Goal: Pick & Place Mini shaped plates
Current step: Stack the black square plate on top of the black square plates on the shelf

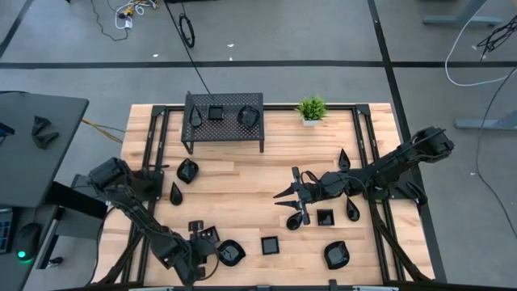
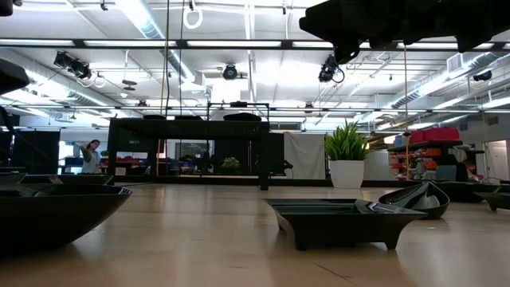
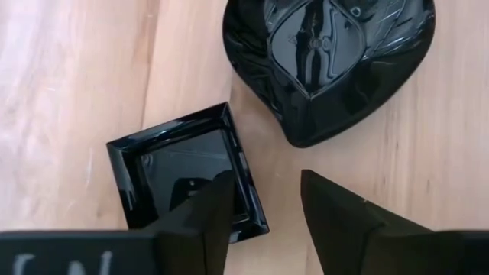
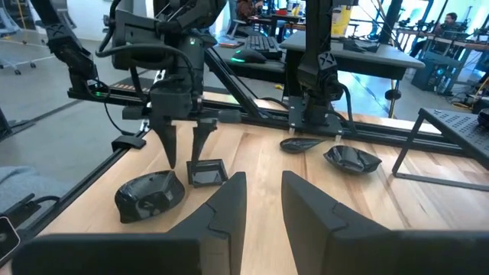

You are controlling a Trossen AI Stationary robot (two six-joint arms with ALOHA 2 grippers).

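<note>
Small glossy black plates lie scattered on the wooden table. My left gripper is open near the table's near edge, pointing down over a small square plate. One finger is above the plate's hollow, the other is outside its rim, and a rounded blob plate lies beside it. In the right wrist view its tips stand just above the square plate. My right gripper is mostly shut and empty above the table's middle, pointing left. Close by it lie a square plate and teardrop plates.
A black perforated rack at the far edge carries three plates. A green potted plant stands to its right. More plates lie at the near edge and on the left. Black rails run along both table sides.
</note>
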